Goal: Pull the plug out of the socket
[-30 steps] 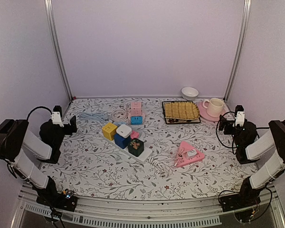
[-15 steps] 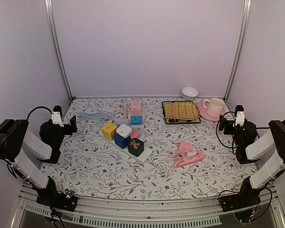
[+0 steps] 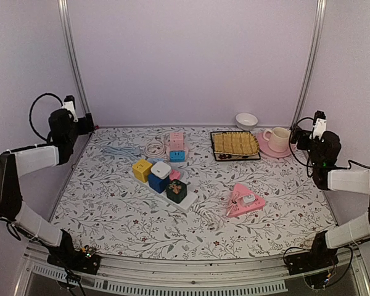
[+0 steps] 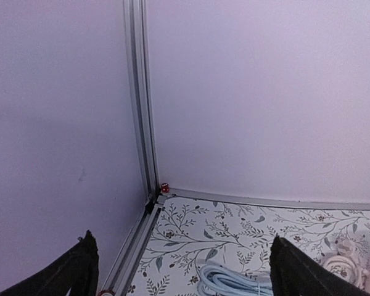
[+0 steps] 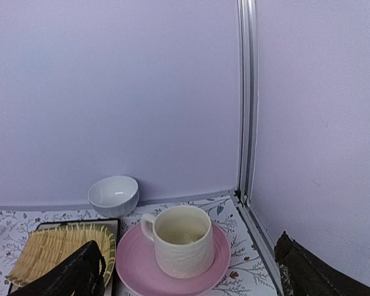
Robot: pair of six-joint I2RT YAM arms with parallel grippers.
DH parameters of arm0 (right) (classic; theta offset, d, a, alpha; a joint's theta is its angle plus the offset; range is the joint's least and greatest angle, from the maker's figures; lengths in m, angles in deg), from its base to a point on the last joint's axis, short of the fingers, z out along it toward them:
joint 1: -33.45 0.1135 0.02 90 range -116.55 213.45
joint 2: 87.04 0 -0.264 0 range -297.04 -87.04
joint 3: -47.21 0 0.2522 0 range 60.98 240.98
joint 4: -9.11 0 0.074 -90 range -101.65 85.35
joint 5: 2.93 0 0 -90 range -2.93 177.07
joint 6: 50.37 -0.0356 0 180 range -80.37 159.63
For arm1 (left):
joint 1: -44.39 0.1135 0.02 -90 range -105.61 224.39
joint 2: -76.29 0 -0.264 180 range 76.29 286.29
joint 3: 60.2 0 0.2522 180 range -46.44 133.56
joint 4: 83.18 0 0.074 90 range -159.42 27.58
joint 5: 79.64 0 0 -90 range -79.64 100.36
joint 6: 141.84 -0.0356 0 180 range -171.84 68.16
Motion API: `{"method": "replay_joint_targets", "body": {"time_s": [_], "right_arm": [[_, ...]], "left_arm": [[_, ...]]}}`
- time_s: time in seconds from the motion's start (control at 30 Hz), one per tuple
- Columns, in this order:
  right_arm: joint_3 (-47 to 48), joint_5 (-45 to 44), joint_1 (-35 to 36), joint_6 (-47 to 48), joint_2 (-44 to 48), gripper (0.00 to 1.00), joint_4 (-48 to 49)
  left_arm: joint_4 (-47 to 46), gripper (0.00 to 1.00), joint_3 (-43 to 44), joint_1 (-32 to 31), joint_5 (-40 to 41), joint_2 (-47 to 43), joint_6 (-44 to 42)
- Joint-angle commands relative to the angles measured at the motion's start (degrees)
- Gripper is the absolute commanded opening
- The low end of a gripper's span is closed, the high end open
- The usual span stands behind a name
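Plugs (image 3: 161, 169) stand clustered on the white socket strip (image 3: 187, 203) in the middle of the bench (image 3: 111, 216): yellow, white, blue and dark green. I can't tell which one you're meant to pull. Your left claw (image 3: 88, 123) and right claw (image 3: 301, 139) hang high at the far corners, jaws spread wide, holding nothing. I'd judge you're at the approach step: bring one claw down over a plug, and likely pin the strip with the other.

Top camera: high at near edge, looks down on whole table (image 3: 111, 209). Left wrist faces far-left corner; right wrist far-right, near cup (image 5: 182, 240), shared with top.
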Motion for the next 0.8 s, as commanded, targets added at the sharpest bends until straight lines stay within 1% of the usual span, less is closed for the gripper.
{"method": "replay_joint_targets", "body": {"time_s": [0.0, 0.07, 0.13, 0.2, 0.27, 0.4, 0.5, 0.63, 0.7, 0.77], "right_arm": [[6.95, -4.73, -0.23, -5.07, 5.82, 0.99, -11.40], [11.81, -4.91, -0.18, -5.65, 5.79, 0.99, -17.79], [16.64, -4.87, -0.13, -6.42, 5.07, 0.99, -25.86], [20.92, -5.68, -0.20, -7.70, 4.40, 0.99, -32.65], [23.05, -6.30, -0.20, -9.30, 4.42, 0.99, -36.77], [21.48, -7.88, -0.19, -12.74, 7.27, 0.99, -38.25], [21.20, -5.80, -0.13, -15.19, 9.61, 0.99, -40.11], [24.37, -1.27, -0.20, -17.62, 9.38, 0.99, -48.24], [25.18, 1.65, -0.17, -18.43, 8.96, 0.99, -51.23], [25.47, 5.49, -0.04, -18.65, 8.52, 0.99, -53.56]], "left_arm": [[26.50, 0.97, 12.69, -0.31, 1.86, 1.61, 2.59], [32.21, 0.97, 18.66, -0.08, 2.24, 3.92, 2.91], [36.07, 0.97, 22.70, 0.04, 0.52, 5.57, 2.60], [37.95, 0.97, 24.85, -0.03, -0.56, 5.89, 2.54], [39.24, 0.97, 26.01, -0.03, 1.72, 4.90, 4.15], [39.07, 0.97, 25.99, 0.27, 4.67, 1.78, 6.35], [38.06, 0.97, 24.99, 0.91, 4.99, 0.26, 6.18], [38.45, 0.97, 23.32, 2.66, 6.45, -1.84, 9.25], [38.43, 0.97, 22.40, 2.94, 5.19, -3.39, 8.75], [38.97, 0.97, 21.47, 2.88, 1.15, -5.11, 7.42]]}}
